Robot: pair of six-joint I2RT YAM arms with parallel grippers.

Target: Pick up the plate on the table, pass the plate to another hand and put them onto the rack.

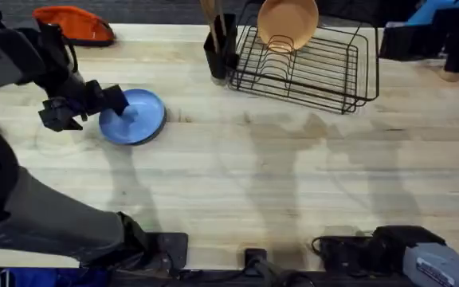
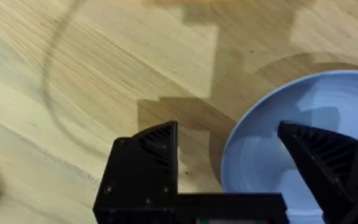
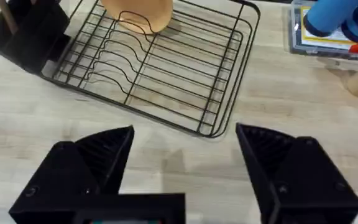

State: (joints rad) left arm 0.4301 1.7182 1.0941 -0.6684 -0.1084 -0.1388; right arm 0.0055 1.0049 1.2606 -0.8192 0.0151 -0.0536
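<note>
One plate (image 1: pixel 136 116) lies flat on the bench (image 1: pixel 293 175), at the left of the overhead frame, so nothing of the task looks finished: no lift, no handover, no racking. The left claw (image 1: pixel 116 108) sits at the plate's left edge with its fingers apart; in its wrist view one finger (image 2: pixel 328 152) reaches over the blue rim and the other (image 2: pixel 151 155) stands outside on bare wood, straddling the edge. I judge this the start of the pick-up, the rim not yet pinched. The right claw (image 3: pixel 185 158) is spread wide too, holding nothing, and faces the rack (image 3: pixel 166 81) across open bench.

That rack (image 1: pixel 309 68) stands at the upper middle of the overhead frame, well apart from the plate. An orange dish (image 1: pixel 288 22) stands on edge in its slots near the back; the remaining slots are free. Just left of the rack, a black holder (image 1: pixel 220 52) carries wooden utensils.
</note>
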